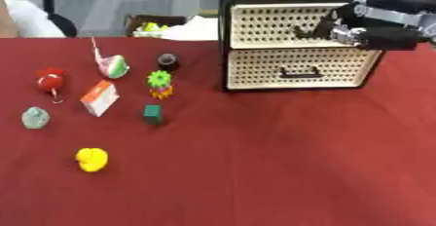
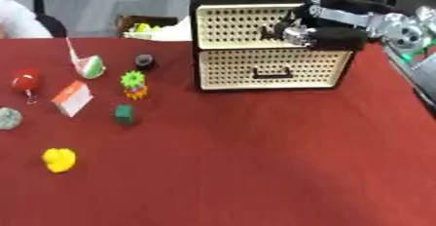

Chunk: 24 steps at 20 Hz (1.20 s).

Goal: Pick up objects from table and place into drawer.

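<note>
Up at the top drawer (image 1: 294,25) of the cabinet (image 1: 255,81), I'm working the right hand (image 2: 298,30) w/ fingers curling in around the little dark handle (image 1: 304,30). Looks like they're hooking it, though I can't tell for sure they're touching. Both drawers are sitting closed; the lower drawer (image 2: 274,68) isn't being touched. Left hand isn't showing in either view.

I'm judging the drawer front as stiff perforated panel, prob light, and the handle as the only sensible spot to grab. It's small & could slip out of the fingers, so I'm expecting a straight pull toward me to work best.

Objects are all waiting on the red table (image 1: 272,161), well apart from the cabinet, on my left side: yellow lump (image 1: 91,159) nearest me, green block (image 1: 153,114), small carton (image 1: 99,97), green gear toy (image 1: 159,84), dark round thing (image 1: 167,61), red ball (image 1: 50,80), grey-green lump (image 1: 35,118), and a pink-and-green wedge (image 1: 113,66).

I'm guessing the block & carton are rigid, light, easy to pinch across flat sides; the ball is prob the one to roll away.
</note>
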Each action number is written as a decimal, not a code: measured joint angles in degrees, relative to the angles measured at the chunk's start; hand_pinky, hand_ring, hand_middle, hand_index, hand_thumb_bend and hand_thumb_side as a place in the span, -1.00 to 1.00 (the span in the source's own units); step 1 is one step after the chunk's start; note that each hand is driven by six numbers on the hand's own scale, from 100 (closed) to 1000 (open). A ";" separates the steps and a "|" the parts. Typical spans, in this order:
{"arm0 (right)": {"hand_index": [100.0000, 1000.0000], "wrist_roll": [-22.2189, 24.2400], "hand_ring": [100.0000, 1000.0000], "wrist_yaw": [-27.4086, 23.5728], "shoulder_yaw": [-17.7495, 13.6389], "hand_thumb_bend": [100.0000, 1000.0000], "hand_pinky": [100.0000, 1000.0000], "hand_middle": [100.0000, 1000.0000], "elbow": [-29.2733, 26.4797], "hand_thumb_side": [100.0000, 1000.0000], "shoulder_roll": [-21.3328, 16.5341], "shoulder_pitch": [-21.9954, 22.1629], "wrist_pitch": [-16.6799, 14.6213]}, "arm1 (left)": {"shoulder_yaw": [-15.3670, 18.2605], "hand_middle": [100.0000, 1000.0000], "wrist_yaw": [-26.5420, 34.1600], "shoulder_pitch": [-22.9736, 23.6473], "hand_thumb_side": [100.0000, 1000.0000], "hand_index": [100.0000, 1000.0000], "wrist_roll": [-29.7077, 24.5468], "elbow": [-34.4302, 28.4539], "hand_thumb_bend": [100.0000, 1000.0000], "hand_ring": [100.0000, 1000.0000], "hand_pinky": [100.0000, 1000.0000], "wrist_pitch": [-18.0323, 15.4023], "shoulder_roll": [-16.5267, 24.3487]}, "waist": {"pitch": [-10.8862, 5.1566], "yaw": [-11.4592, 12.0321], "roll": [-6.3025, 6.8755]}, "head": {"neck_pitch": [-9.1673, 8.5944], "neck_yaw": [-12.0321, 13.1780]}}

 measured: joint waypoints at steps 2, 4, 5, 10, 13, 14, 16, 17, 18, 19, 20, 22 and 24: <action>0.53 -0.19 -1.00 0.02 -0.05 -1.00 -1.00 -1.00 -0.27 1.00 -0.09 1.23 -0.07 | 0.00 0.14 0.00 0.00 0.61 0.50 0.00 0.00 -1.00 0.07 -0.18 0.00 0.00 | 0.11 0.00 -0.01 | -0.08 -0.02; 0.52 -0.51 -1.00 -0.38 -0.58 -1.00 -1.00 -1.00 -1.13 1.00 -0.34 2.09 -0.11 | 0.00 0.14 0.00 0.00 0.61 0.50 0.00 0.00 -1.00 0.07 -0.18 0.00 0.00 | 0.12 0.01 -0.01 | -0.18 -0.02; 0.51 -0.72 -1.00 -0.96 -1.07 -1.00 -1.00 -1.00 -1.84 1.00 -0.59 2.40 0.00 | 0.00 0.15 0.00 0.00 0.61 0.50 0.00 0.00 -1.00 0.07 -0.18 0.00 0.00 | 0.14 0.01 -0.01 | -0.20 -0.02; 0.52 -2.34 -1.00 -3.22 -3.09 -1.00 -1.00 -1.00 -4.19 1.00 -1.75 2.55 1.00 | 0.00 0.15 0.00 -0.02 0.61 0.50 0.00 0.00 -1.00 0.07 -0.18 0.00 0.00 | 0.16 -0.05 -0.14 | -0.21 0.00; 0.52 -3.36 -1.00 -3.18 -3.42 -1.00 -1.00 -1.00 -4.46 1.00 -2.29 2.95 1.25 | 0.00 0.15 0.00 -0.02 0.61 0.50 0.00 0.00 -1.00 0.07 -0.18 0.00 0.00 | 0.16 -0.05 -0.16 | -0.22 0.00; 0.52 -3.60 -1.00 -3.13 -3.51 -1.00 -1.00 -1.00 -4.46 1.00 -2.38 2.96 1.30 | 0.00 0.15 0.00 -0.02 0.61 0.50 0.00 0.00 -1.00 0.07 -0.18 0.00 0.00 | 0.16 -0.05 -0.13 | -0.23 0.00; 0.52 -3.97 -1.00 -3.00 -3.52 -1.00 -1.00 -1.00 -4.48 1.00 -2.51 3.00 1.35 | 0.00 0.15 0.00 -0.02 0.61 0.50 0.00 0.00 -1.00 0.07 -0.18 0.00 0.00 | 0.16 -0.03 -0.13 | -0.34 0.00; 0.52 -4.05 -1.00 -2.96 -3.53 -1.00 -1.00 -1.00 -4.50 1.00 -2.52 3.00 1.38 | 0.00 0.15 0.00 -0.03 0.61 0.50 0.00 0.00 -1.00 0.07 -0.18 0.00 0.00 | 0.16 -0.02 -0.13 | -0.39 0.00; 0.52 -4.16 -1.00 -2.95 -3.54 -1.00 -1.00 -1.00 -4.58 1.00 -2.52 3.00 1.42 | 0.00 0.15 0.00 -0.03 0.61 0.50 0.00 0.00 -1.00 0.07 -0.18 0.00 0.00 | 0.16 -0.02 -0.12 | -0.39 0.00; 0.52 -4.30 -1.00 -2.95 -3.56 -1.00 -1.00 -1.00 -4.67 1.00 -2.53 2.98 1.45 | 0.00 0.15 0.00 -0.04 0.61 0.50 0.00 0.00 -1.00 0.07 -0.18 0.00 0.00 | 0.16 -0.02 -0.11 | -0.40 0.00; 0.52 -4.42 -1.00 -2.95 -3.56 -1.00 -1.00 -1.00 -4.77 1.00 -2.54 2.95 1.46 | 0.00 0.15 0.00 -0.06 0.61 0.50 0.00 0.00 -1.00 0.07 -0.18 0.00 0.00 | 0.17 -0.02 -0.11 | -0.40 0.00; 0.52 -4.64 -1.00 -2.86 -3.56 -1.00 -1.00 -1.00 -4.78 1.00 -2.56 2.88 1.50 | 0.00 0.15 0.00 -0.10 0.61 0.49 -0.01 0.00 -1.00 0.07 -0.18 -0.01 0.00 | 0.24 0.02 -0.12 | -0.41 -0.02; 0.53 -4.81 -1.00 -2.29 -3.52 -1.00 -1.00 -1.00 -4.74 1.00 -2.56 2.81 1.56 | 0.00 0.15 0.00 -0.11 0.61 0.49 -0.02 0.00 -1.00 0.07 -0.18 -0.02 0.00 | 0.29 0.11 -0.13 | -0.43 -0.09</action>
